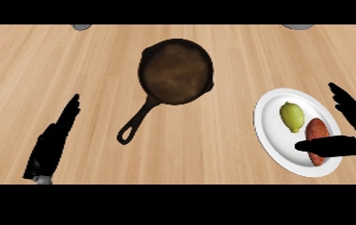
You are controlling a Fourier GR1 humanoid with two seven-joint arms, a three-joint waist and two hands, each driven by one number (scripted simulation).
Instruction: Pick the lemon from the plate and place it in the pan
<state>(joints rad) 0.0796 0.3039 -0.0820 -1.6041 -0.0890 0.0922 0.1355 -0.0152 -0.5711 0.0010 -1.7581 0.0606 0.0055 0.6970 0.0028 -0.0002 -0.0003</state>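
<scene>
A yellow-green lemon [293,116] lies on a white plate [272,135] at the right of the counter, next to a reddish sweet potato [318,130]. The dark cast-iron pan [176,71] sits at the middle back, its handle pointing toward the lower left; nothing lies in it. My right hand [342,144] is at the right edge, open over the plate: its thumb crosses the sweet potato just below the lemon, its fingers rise beyond the plate's right rim. It holds nothing. My left hand [52,141] rests open at the lower left, fingers straight.
The counter is light wood. Two small grey objects [82,27] [300,26] peek in at the back edge, left and right. The pan's handle [136,122] reaches toward the front left of the counter.
</scene>
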